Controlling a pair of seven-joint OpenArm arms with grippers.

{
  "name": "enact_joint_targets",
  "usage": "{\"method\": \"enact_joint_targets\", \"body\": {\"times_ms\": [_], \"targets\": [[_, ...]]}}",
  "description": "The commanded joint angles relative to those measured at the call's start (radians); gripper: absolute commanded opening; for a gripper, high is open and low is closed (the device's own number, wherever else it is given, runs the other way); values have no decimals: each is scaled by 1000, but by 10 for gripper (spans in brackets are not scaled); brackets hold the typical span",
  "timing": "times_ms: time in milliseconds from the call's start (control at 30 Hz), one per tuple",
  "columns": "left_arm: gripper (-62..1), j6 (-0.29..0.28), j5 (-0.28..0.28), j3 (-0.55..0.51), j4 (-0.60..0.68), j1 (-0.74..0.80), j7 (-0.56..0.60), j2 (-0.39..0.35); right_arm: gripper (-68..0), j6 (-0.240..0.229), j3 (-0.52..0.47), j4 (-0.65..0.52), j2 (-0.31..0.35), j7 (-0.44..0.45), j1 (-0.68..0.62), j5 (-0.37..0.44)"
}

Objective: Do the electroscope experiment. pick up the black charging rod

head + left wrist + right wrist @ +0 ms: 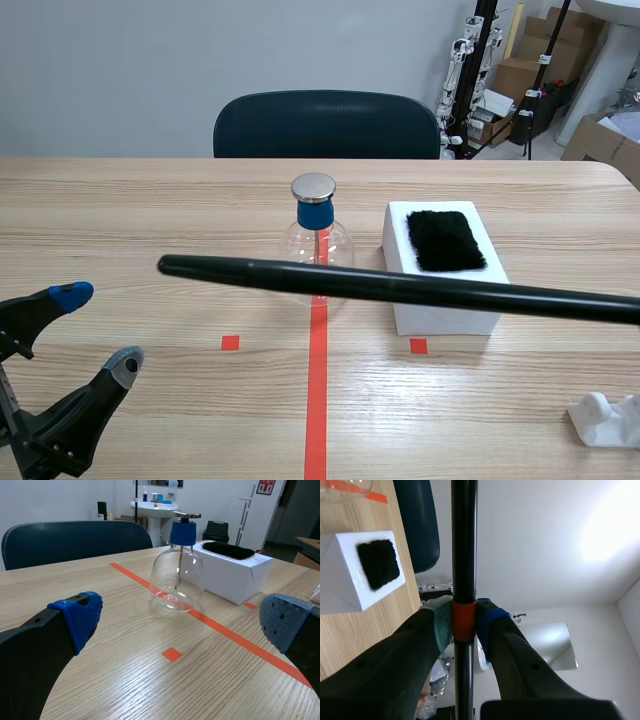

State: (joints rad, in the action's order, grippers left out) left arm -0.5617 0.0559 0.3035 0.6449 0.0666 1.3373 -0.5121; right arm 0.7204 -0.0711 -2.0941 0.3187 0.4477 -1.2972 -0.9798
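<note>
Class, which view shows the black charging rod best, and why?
Scene view: the black charging rod spans it, tip included. Right wrist view shows only a stretch clamped in the right gripper. Left wrist view shows none.

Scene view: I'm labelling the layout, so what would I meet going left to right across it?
Left gripper → glass electroscope flask → white box topped with a black pad → small white object. The black rod spans most of these, so it is left out.

no legible text, labels or numbers
</note>
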Motion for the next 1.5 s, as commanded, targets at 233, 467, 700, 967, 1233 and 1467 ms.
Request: {"method": "enact_joint_targets", "body": {"times_ms": [233, 467, 700, 967, 1233, 1467], "targets": [[14, -3, -10, -6, 8, -3, 17, -2, -675, -11, 19, -8, 0, 64, 1, 6], [14, -3, -10, -6, 8, -3, 17, -2, -676, -10, 48, -8, 0, 92, 1, 6], [14, -3, -10, -6, 8, -3, 17, -2, -676, -10, 52, -8, 0, 91, 1, 7], [14, -3, -10, -6, 8, -3, 17, -2, -676, -10, 52, -8, 0, 90, 1, 7], [14, -3, -10, -6, 8, -3, 17, -2, -676, -10, 52, -8, 0, 83, 1, 7], [14, -3, -10, -6, 8, -3, 17, -2, -675, -10, 52, -8, 0, 40, 1, 7]]}}
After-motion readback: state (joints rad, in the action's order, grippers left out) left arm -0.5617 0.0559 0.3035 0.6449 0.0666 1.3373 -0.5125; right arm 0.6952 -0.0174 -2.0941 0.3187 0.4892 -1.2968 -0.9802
